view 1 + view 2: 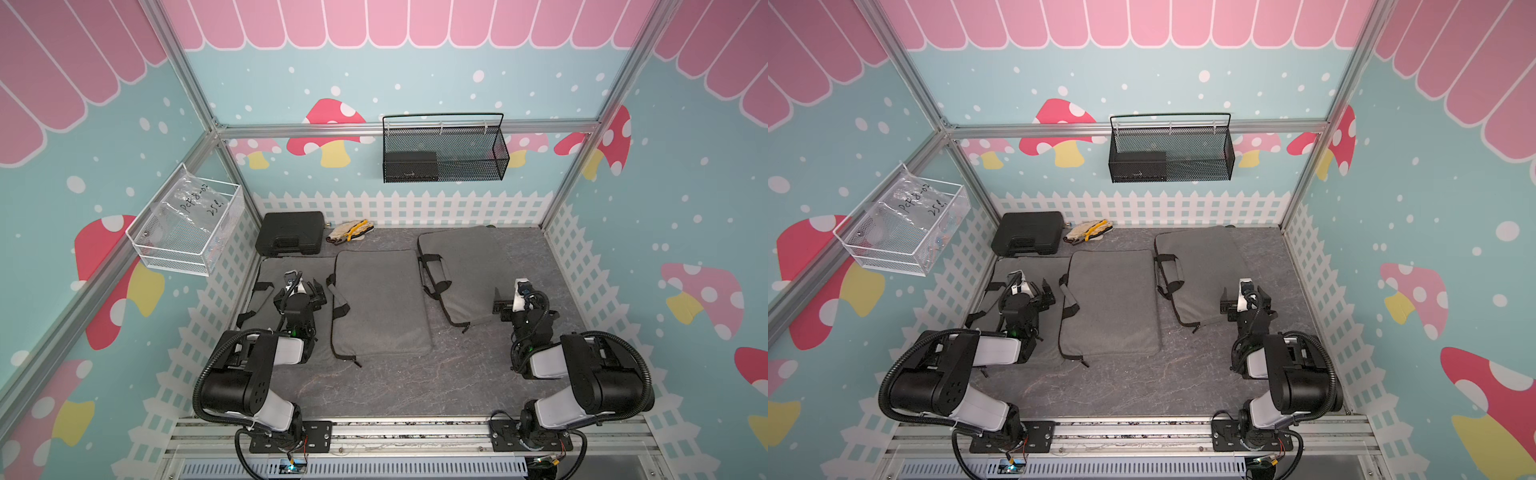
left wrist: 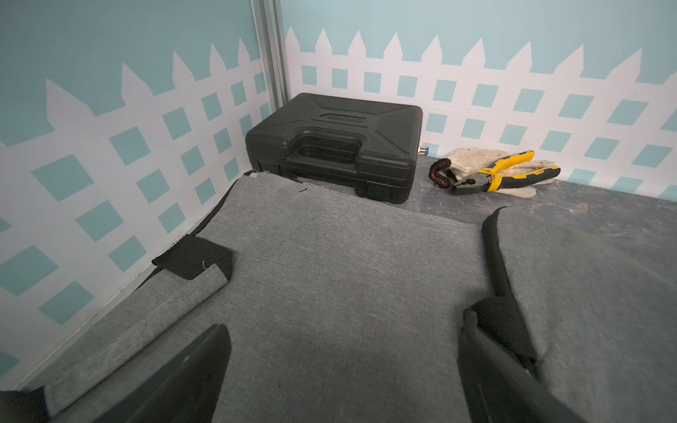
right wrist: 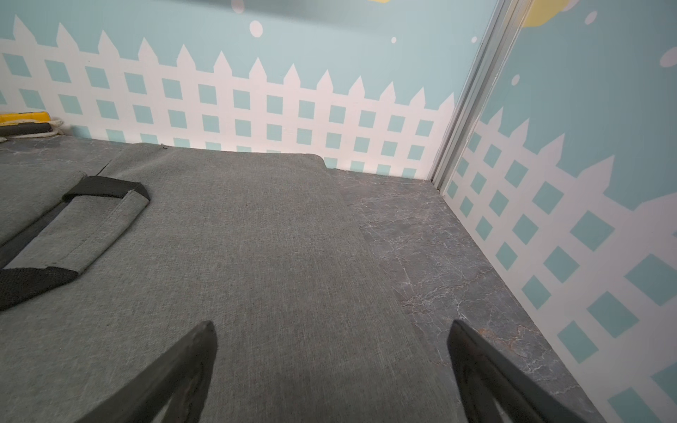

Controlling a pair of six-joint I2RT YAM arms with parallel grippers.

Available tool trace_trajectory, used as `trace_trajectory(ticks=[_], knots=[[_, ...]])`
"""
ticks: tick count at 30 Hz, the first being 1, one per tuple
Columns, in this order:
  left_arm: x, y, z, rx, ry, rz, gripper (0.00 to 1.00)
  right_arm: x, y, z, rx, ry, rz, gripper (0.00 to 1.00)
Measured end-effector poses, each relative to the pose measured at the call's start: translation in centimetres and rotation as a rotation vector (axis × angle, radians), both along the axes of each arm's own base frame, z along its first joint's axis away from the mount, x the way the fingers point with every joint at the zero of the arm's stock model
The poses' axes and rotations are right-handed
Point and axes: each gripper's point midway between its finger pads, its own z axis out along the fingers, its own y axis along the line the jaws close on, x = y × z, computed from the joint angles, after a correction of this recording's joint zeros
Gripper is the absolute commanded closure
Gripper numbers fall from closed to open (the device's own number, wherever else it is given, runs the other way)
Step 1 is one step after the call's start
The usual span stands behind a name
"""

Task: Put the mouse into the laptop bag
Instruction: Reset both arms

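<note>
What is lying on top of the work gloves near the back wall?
Yellow-and-black pliers lie across the cream gloves, handles pointing away from the red cuff. Whether anything is under the gloves cannot be seen, because they cover the table there.

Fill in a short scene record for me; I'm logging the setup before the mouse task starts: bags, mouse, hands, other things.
laptop bags: three, grey, flat on the table: left bag, middle bag, right bag
mouse: not visible in any view
left hand: open, empty, over the left bag
right hand: open, empty, over the right bag
back of table: black tool case; gloves with pliers on them
walls: black mesh basket holding a dark box; white wire basket holding a plastic bag
</note>
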Motion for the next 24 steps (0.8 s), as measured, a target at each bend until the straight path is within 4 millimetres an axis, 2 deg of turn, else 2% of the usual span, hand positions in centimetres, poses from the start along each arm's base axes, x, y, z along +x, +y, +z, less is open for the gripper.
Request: trace_trajectory(ticks=[4, 6, 8, 10, 12, 15, 17, 24], knots=[[0.0, 0.0, 0.0, 0.000, 0.000, 0.000, 0.01, -0.3, -0.5, 0.1, 0.002, -0.010, -0.027, 0.00], [0.0, 0.0, 0.0, 0.000, 0.000, 0.000, 0.01, -2.0, -1.0, 0.0, 0.015, -0.040, -0.064, 0.00], [0.0, 0.0, 0.0, 0.001, 0.000, 0.000, 0.01, -4.0, -1.4, -1.5, 0.022, -0.011, -0.087, 0.00], [0.0, 0.0, 0.0, 0.002, 0.001, -0.001, 0.01, -4.6, -1.7, -2.7, 0.025, 0.023, -0.101, 0.00], [0.0, 0.0, 0.0, 0.003, 0.001, -0.001, 0.01, -4.1, -1.9, -2.0, 0.033, 0.006, -0.116, 0.00], [0.0, 0.0, 0.0, 0.003, 0.001, -0.002, 0.01, -0.9, -1.6, 0.6, 0.025, -0.048, -0.099, 0.00], [0.0, -0.1, 0.0, 0.002, 0.001, -0.004, 0.01, 0.2, -1.0, 2.0, 0.021, -0.081, -0.076, 0.00], [0.0, -0.1, 0.0, 0.002, 0.001, -0.004, 0.01, 0.2, -0.9, 0.8, 0.007, -0.032, -0.067, 0.00]])
